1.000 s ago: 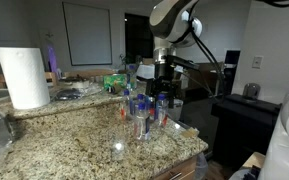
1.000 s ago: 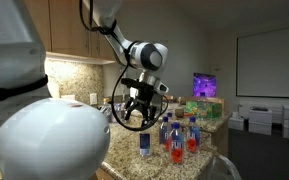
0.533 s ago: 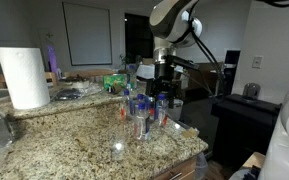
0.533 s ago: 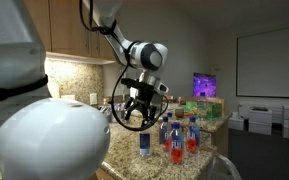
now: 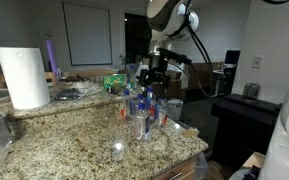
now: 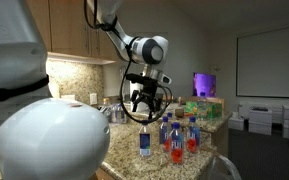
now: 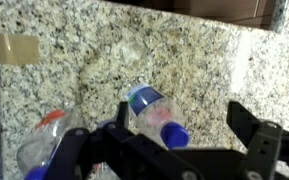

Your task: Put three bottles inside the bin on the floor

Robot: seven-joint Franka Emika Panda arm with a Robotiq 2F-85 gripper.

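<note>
The gripper (image 5: 156, 74) hangs above a cluster of upright clear blue-capped bottles (image 5: 144, 108) near the granite worktop's (image 5: 64, 135) outer edge. Its jaws are apart and empty, with several bottles (image 7: 149, 108) beneath them.

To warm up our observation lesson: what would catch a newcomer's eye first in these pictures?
The cluster of small bottles with blue caps stands out on the speckled granite counter, with the gripper hanging open above them. A tall white paper-towel roll stands further along the counter in an exterior view, and a big white rounded shape fills the foreground of an exterior view.
</note>
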